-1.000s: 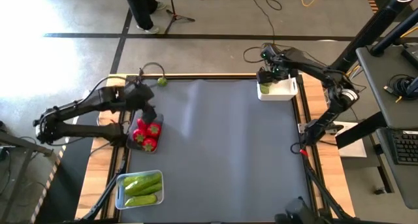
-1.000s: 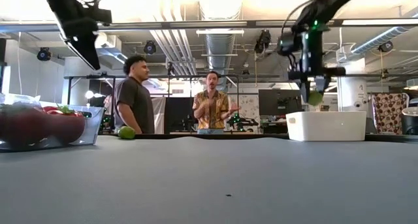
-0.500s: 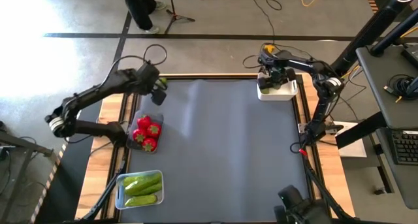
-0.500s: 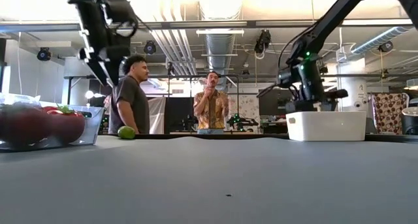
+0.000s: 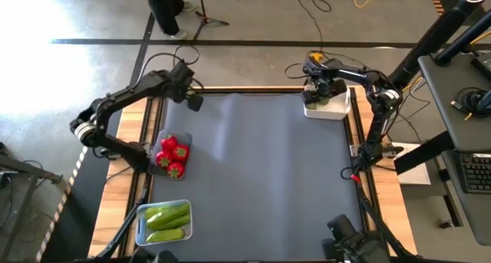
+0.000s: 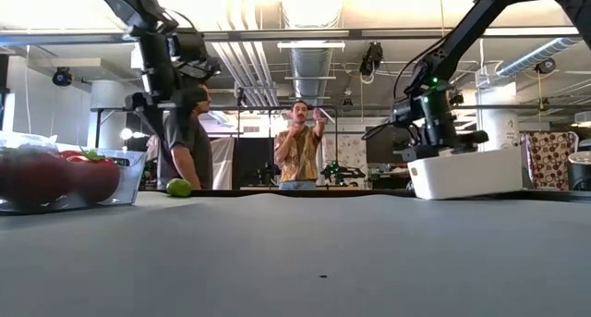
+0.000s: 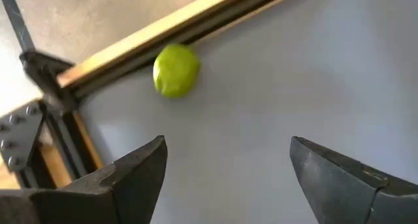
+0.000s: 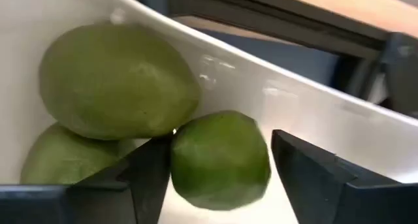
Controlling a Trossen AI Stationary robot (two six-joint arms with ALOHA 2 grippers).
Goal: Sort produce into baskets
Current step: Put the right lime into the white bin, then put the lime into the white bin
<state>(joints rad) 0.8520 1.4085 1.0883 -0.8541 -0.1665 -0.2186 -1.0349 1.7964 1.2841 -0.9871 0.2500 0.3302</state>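
A lime-green ball (image 7: 176,69) lies on the grey mat at its far left corner, by the wooden rim; it also shows in the low view (image 6: 179,188). My left gripper (image 7: 225,165) hangs open above and just short of it (image 5: 192,100). My right gripper (image 8: 215,175) reaches down into the white box (image 5: 328,106) at the far right. Its fingers stand apart on either side of another lime-green ball (image 8: 221,160). That ball lies against two more green balls (image 8: 117,80). In the low view the box (image 6: 466,174) sits slightly tilted. My right gripper has its fingers on either side of the lime-green ball in the white box, coming from above. The ball rests on the box's inside and against the other balls. I cannot tell whether the fingers touch it.
A clear tub (image 5: 182,157) with round red pieces stands at the mat's left edge. A container (image 5: 140,225) with long green pieces is at the near left corner. The mat's middle (image 5: 261,171) is bare. Two people (image 6: 297,155) stand in the room beyond the far edge.
My left gripper has swung from over the red pieces toward the far edge, turning and sinking a little, and now hangs by the lime-green ball. My right gripper has come down into the white box with its ball. The box now sits tilted.
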